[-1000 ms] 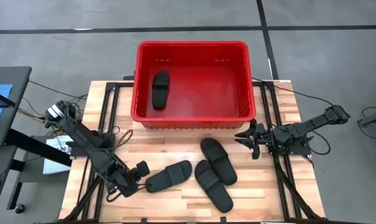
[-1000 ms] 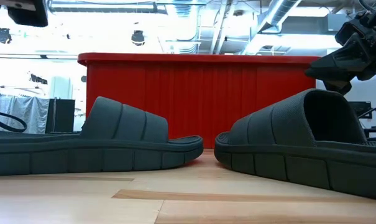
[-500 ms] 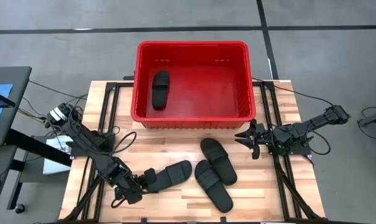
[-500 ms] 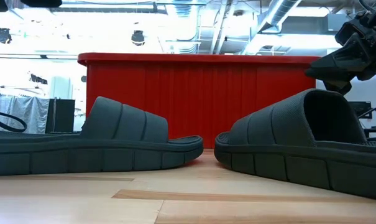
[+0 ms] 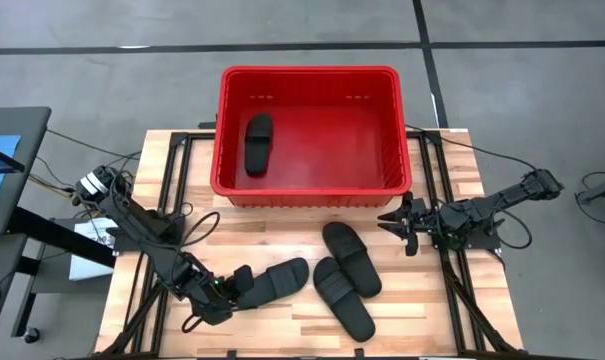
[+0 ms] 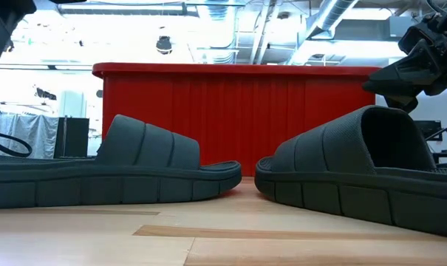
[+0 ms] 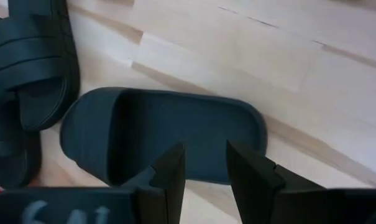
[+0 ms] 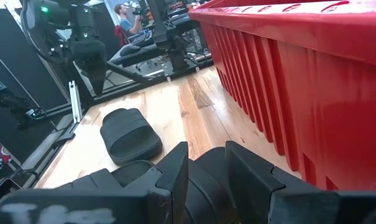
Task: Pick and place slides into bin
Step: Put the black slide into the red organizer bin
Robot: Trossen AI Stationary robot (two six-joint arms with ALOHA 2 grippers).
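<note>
The red bin (image 5: 227, 178) stands at the table's far middle with one black slide (image 5: 257, 143) lying flat in its left part. Three black slides lie sole-down on the table in front of it: a left one (image 5: 280, 280), a middle one (image 5: 352, 258) and a near one (image 5: 342, 298). My left gripper (image 5: 239, 285) is open and low over the left slide's near-left end (image 7: 169, 130), one finger over the sole. My right gripper (image 5: 395, 222) is open and empty, near the bin's near right corner, beside the middle slide. My left gripper has its fingers (image 7: 172, 171) slanting down from the table's left over the end of the left slide's sole (image 7: 200, 134), one finger above the footbed and one near its edge. They do not touch it.
The bin's near wall (image 6: 238, 118) rises just behind the slides. Black cables (image 5: 187, 225) lie on the table's left part. Bare wood shows along the near edge (image 5: 282, 335). A person stands far off in the room (image 8: 121, 12).
My left gripper has gone toward the table's right and a little down, from beside the left slide's end to over it. The slides have stayed where they were.
</note>
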